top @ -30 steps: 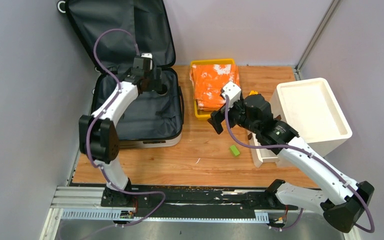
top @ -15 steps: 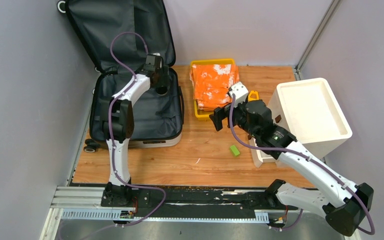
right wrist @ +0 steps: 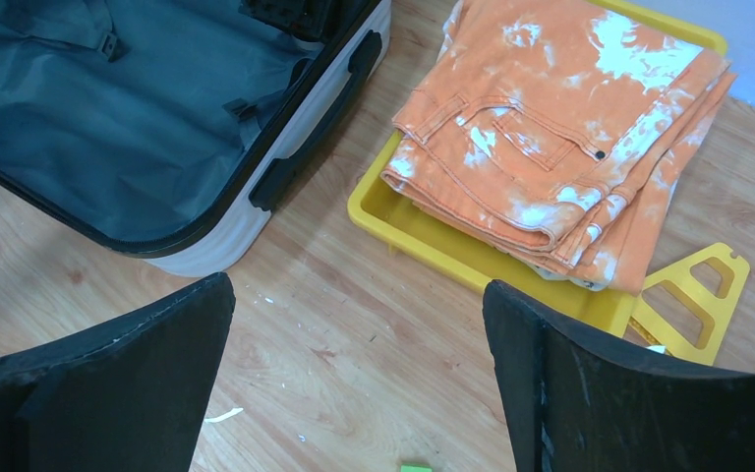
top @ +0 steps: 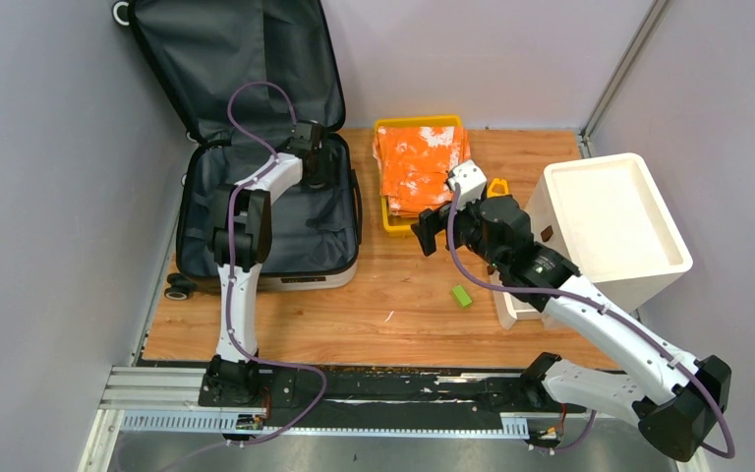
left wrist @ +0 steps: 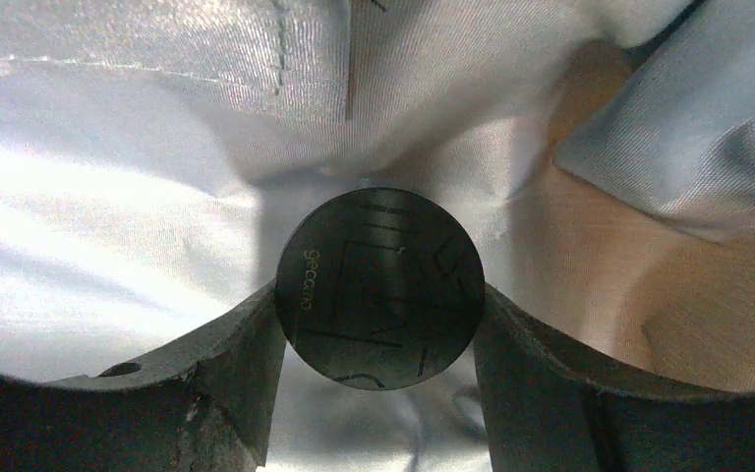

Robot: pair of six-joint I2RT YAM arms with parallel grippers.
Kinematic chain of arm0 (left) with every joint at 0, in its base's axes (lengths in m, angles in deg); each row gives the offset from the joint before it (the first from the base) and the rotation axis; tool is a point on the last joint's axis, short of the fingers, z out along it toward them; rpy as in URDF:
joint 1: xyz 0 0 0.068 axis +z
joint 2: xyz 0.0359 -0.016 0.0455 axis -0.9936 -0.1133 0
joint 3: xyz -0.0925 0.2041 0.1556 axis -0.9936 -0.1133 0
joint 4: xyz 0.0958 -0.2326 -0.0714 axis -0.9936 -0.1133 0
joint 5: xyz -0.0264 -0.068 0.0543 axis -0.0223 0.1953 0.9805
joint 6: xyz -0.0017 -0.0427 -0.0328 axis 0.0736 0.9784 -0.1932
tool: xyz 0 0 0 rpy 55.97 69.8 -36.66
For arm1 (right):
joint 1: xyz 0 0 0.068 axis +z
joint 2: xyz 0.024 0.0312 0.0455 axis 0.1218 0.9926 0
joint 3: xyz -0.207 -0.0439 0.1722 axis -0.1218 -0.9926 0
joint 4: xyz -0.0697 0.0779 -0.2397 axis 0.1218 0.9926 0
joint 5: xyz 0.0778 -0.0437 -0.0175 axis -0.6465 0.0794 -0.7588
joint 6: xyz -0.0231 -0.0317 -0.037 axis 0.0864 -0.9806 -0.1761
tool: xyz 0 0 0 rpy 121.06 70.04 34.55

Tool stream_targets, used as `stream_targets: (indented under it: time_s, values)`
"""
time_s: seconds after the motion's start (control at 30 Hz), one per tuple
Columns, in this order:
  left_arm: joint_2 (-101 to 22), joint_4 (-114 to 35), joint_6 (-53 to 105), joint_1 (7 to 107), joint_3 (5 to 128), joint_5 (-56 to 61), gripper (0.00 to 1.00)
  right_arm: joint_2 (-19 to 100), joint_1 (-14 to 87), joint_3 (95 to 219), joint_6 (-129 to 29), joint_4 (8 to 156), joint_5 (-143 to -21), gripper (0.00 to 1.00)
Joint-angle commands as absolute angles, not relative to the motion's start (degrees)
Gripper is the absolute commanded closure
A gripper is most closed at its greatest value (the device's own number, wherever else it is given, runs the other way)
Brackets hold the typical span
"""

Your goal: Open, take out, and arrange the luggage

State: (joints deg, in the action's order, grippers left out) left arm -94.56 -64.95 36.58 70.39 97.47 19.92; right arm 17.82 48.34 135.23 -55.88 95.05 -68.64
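The luggage (top: pixel 256 211) lies open at the table's left, its lid (top: pixel 226 59) propped against the wall and dark grey lining (left wrist: pixel 108 197) showing. My left gripper (top: pixel 317 169) reaches down into its back right corner. In the left wrist view a round black container top (left wrist: pixel 378 288) with faint lettering sits between the fingers (left wrist: pixel 241 344), touching both, so my left gripper (left wrist: pixel 378 329) is shut on it. My right gripper (top: pixel 431 231) hovers open near the tray's front edge, and the right wrist view shows nothing in my right gripper (right wrist: pixel 359 374).
Folded orange trousers (top: pixel 421 167) fill a yellow tray (top: pixel 389 211) at the back centre. A yellow triangular piece (right wrist: pixel 693 300) lies beside it. A green block (top: pixel 462 295) rests on the wood. A white foam box (top: pixel 614 221) and a small white tray (top: pixel 511 305) stand right.
My left arm stretched further into the luggage's back right corner and its jaws narrowed onto the round black container. My right gripper shifted slightly toward the tray.
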Motion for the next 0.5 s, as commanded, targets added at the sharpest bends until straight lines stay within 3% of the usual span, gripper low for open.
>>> stream_targets:
  time_s: [0.0,0.1,0.17,0.47]
  values:
    - [-93.38,-62.82,34.89,70.67,99.5,19.65,0.34,18.07,48.55,135.36,-55.62,91.6,-67.0,0.0]
    - [-91.42,-62.46,33.44,70.66,98.85,19.6,0.48,18.54,48.57,135.41,-55.16,91.41,-67.35,0.01]
    - [-89.73,-62.67,32.58,70.66,98.19,19.35,0.52,18.85,48.56,135.51,-55.25,91.45,-66.96,0.01]
    - [-78.86,-64.9,29.55,70.66,93.3,16.03,0.55,19.05,48.48,136.44,-49.65,91.99,-62.54,0.01]
